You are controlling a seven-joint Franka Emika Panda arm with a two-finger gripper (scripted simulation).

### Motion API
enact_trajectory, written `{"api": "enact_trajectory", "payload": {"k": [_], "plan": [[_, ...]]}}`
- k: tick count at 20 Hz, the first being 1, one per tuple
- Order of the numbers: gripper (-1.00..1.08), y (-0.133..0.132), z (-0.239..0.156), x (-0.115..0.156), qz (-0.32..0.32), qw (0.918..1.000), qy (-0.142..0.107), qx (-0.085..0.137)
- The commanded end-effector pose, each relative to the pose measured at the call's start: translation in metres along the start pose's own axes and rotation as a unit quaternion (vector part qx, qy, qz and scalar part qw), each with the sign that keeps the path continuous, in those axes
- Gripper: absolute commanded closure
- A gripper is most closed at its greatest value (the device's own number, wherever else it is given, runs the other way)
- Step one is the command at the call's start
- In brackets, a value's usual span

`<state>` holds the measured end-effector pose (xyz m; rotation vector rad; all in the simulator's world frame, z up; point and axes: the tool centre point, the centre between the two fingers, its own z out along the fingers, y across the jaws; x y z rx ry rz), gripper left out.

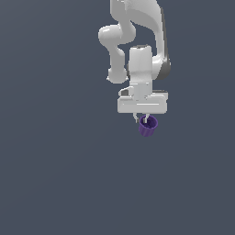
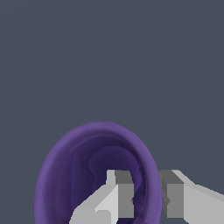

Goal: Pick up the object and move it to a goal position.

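The object is a small dark purple cup with a hollow top. It hangs tilted just under the white gripper in the exterior view. In the wrist view the cup is large and seen from its open end. The gripper is shut on the cup's rim: one finger is inside the hollow, the other finger is outside the wall. The white arm reaches down from the top of the exterior view.
A plain dark grey surface fills the background in both views. No other objects or edges show.
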<state>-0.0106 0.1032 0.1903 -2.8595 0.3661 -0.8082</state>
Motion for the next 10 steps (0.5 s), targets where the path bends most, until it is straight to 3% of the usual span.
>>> {"api": "enact_trajectory", "payload": {"k": [1,10], "plan": [[1.08,-0.0047,-0.0035,0.0001,0.0,1.0,0.001,0.0],[1.08,-0.0106,-0.0073,-0.0007,-0.001,1.0,0.0,-0.001]]}}
